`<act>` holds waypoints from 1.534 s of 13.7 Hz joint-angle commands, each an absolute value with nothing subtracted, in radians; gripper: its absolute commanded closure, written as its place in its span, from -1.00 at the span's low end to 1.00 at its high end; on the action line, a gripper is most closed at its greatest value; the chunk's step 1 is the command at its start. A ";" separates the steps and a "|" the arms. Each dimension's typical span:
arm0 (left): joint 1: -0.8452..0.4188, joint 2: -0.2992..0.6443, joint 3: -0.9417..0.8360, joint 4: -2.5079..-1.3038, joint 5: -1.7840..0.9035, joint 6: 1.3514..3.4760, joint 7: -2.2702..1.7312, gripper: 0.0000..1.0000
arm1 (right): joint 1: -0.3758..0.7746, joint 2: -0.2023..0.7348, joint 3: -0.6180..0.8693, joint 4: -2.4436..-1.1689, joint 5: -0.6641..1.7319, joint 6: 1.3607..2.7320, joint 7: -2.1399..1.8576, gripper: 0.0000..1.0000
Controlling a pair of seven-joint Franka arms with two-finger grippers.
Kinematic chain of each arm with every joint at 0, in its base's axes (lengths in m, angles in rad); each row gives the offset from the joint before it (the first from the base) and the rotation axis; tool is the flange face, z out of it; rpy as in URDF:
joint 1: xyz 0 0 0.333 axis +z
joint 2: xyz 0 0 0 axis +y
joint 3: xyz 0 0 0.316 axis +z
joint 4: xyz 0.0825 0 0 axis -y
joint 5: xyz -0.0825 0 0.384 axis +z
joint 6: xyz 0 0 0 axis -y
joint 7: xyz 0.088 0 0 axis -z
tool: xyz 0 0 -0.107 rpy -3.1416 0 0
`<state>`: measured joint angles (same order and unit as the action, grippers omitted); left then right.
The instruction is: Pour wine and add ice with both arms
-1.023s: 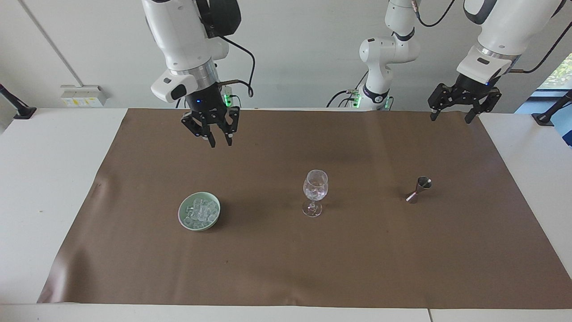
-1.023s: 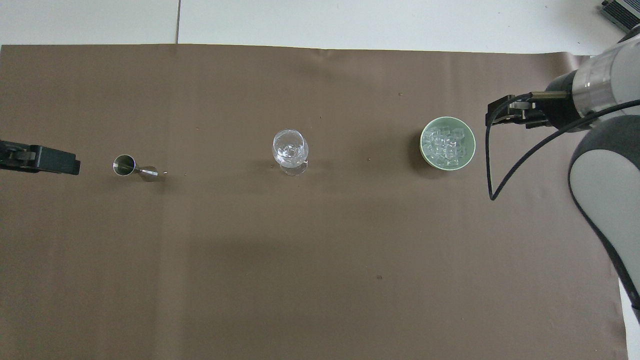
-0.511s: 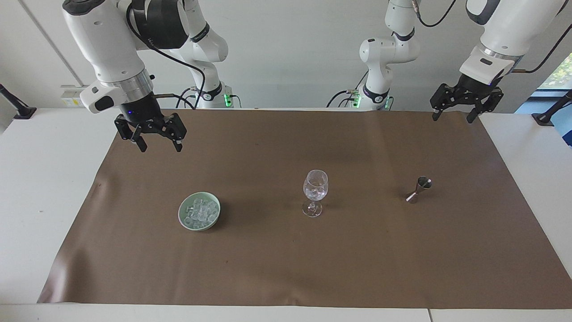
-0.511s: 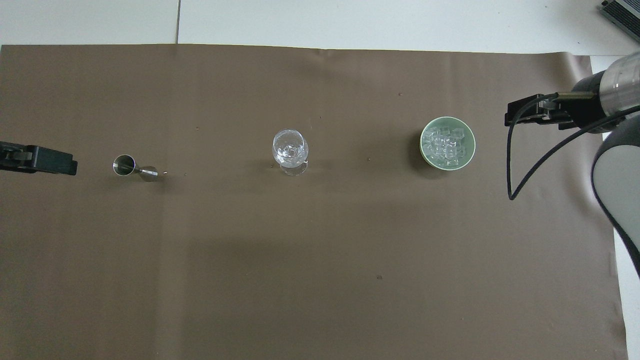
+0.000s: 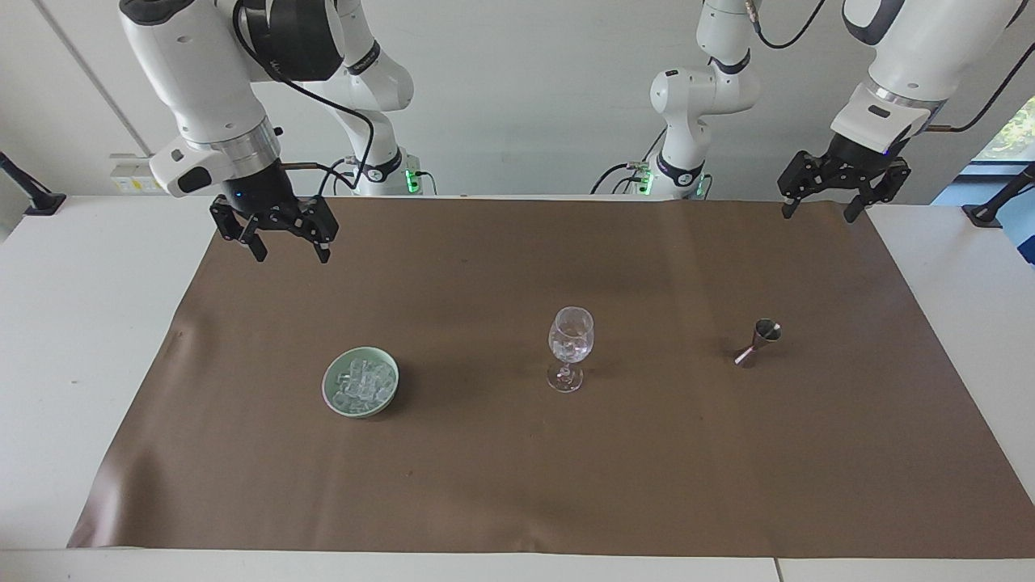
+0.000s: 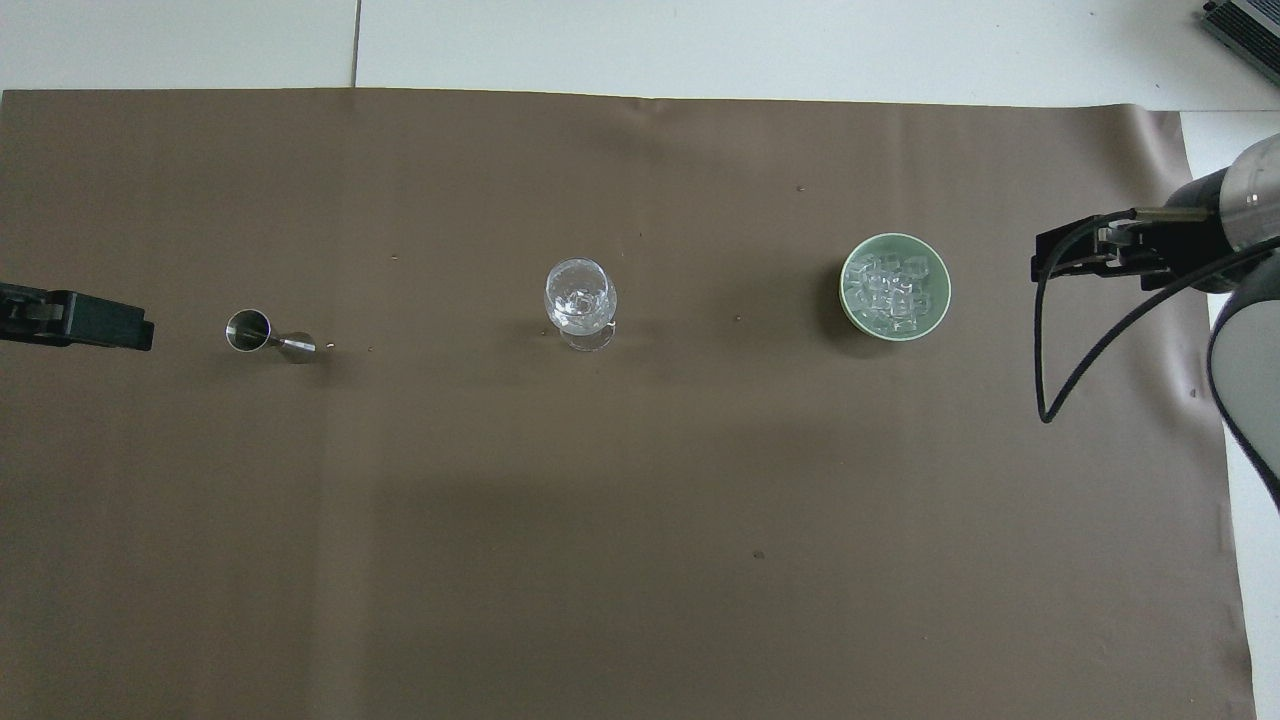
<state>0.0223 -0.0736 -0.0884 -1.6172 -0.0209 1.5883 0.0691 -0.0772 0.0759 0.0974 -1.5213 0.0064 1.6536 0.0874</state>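
A stemmed wine glass (image 5: 570, 347) stands upright at the middle of the brown mat, with clear pieces in its bowl; it also shows in the overhead view (image 6: 580, 300). The ice (image 5: 361, 378) is heaped in a pale green bowl (image 5: 327, 390) toward the right arm's end, and the ice (image 6: 893, 290) and bowl (image 6: 845, 288) also show from above. A steel jigger (image 5: 758, 342) stands toward the left arm's end. My right gripper (image 5: 291, 256) hangs open and empty over the mat's corner near the robots. My left gripper (image 5: 817, 216) hangs open and empty over the mat's other near corner.
The brown mat (image 5: 517, 477) covers most of the white table (image 5: 89, 339). The jigger (image 6: 265, 336) stands upright. The right arm's black cable (image 6: 1050, 340) loops below its wrist. Wall sockets sit at the right arm's end.
My right gripper has swung from over the mat toward the right arm's end of the table, then risen slightly. The left gripper has hardly moved. Glass, bowl and jigger are still.
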 commanded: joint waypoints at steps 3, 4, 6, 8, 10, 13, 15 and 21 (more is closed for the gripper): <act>0.038 -0.094 -0.098 -1.628 -0.031 1.575 0.081 -1.00 | -0.017 0.035 0.006 -1.522 0.020 1.632 -0.008 -1.00; 0.038 -0.098 -0.095 -1.617 -0.031 1.577 0.081 -1.00 | -0.017 0.034 0.009 -1.522 0.023 1.631 -0.005 -1.00; 0.040 -0.100 -0.092 -1.615 -0.031 1.577 0.081 -1.00 | -0.017 0.029 0.011 -1.522 0.023 1.606 -0.005 -1.00; 0.040 -0.100 -0.087 -1.615 -0.031 1.577 0.081 -1.00 | -0.015 0.017 0.011 -1.522 0.023 1.585 -0.003 -1.00; 0.040 -0.098 -0.089 -1.614 -0.031 1.577 0.081 -1.00 | -0.015 0.011 0.006 -1.522 0.023 1.548 -0.003 -1.00; 0.040 -0.100 -0.087 -1.615 -0.031 1.577 0.081 -1.00 | -0.015 -0.018 0.000 -1.523 0.021 1.519 -0.005 -1.00; 0.040 -0.100 -0.087 -1.614 -0.031 1.577 0.081 -1.00 | -0.015 -0.021 -0.002 -1.523 0.017 1.488 -0.006 -1.00; 0.040 -0.100 -0.087 -1.615 -0.031 1.577 0.081 -1.00 | -0.002 -0.038 -0.015 -1.528 0.011 1.450 -0.014 -1.00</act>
